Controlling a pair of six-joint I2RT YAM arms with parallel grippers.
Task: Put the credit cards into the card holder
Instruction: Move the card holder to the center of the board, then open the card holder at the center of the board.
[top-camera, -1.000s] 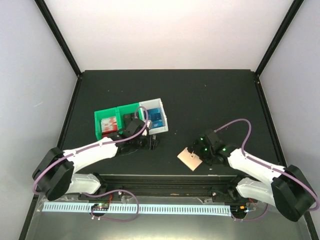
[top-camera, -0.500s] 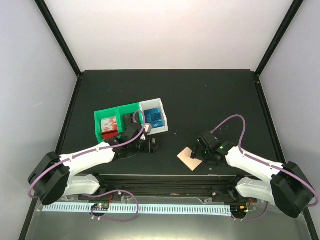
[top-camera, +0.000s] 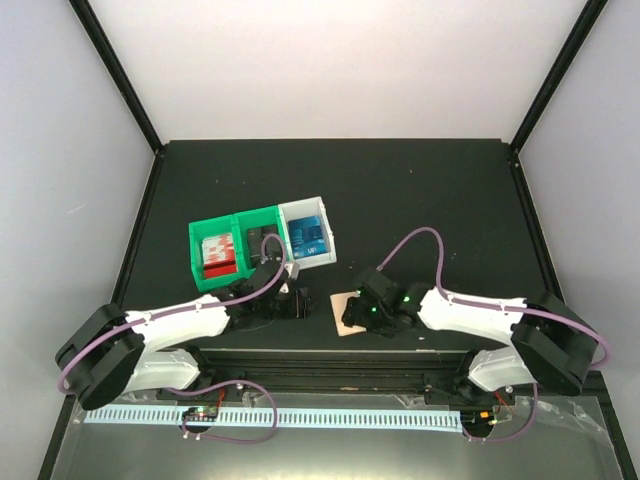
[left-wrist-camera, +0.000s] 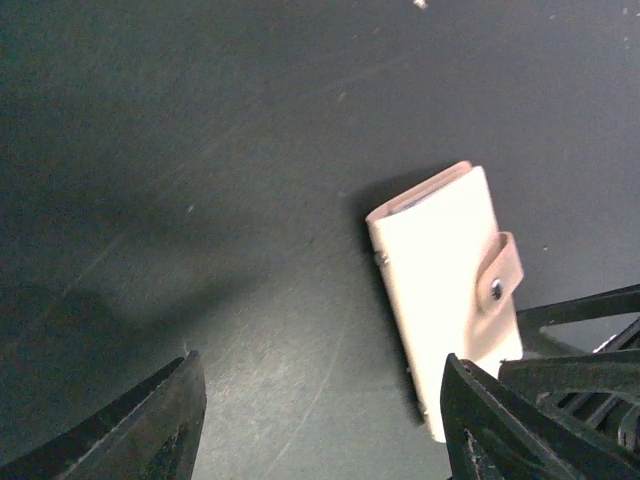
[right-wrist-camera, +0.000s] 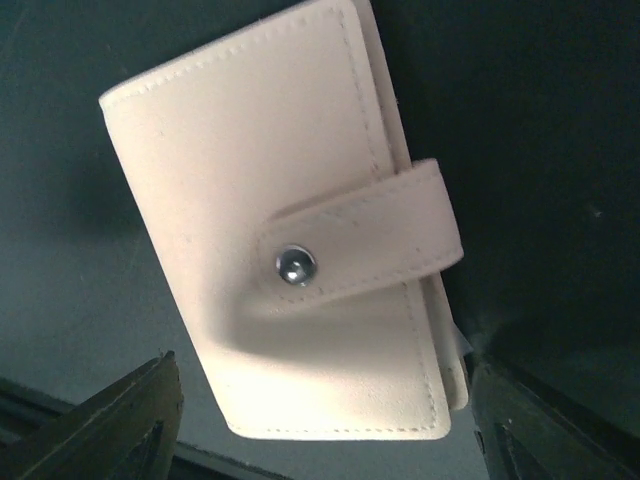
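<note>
Blue credit cards (top-camera: 308, 237) lie in the white bin (top-camera: 322, 207), beyond the left gripper (left-wrist-camera: 320, 365), whose jaws are spread wide with nothing between them. Just to its right, the tan card holder (right-wrist-camera: 290, 230) rests on the bench (top-camera: 420, 200) with its strap snapped shut. It sits directly under the right gripper (right-wrist-camera: 320, 362), whose jaws straddle it unclamped. Unsnapping, picking and inserting apparently all remain.
</note>
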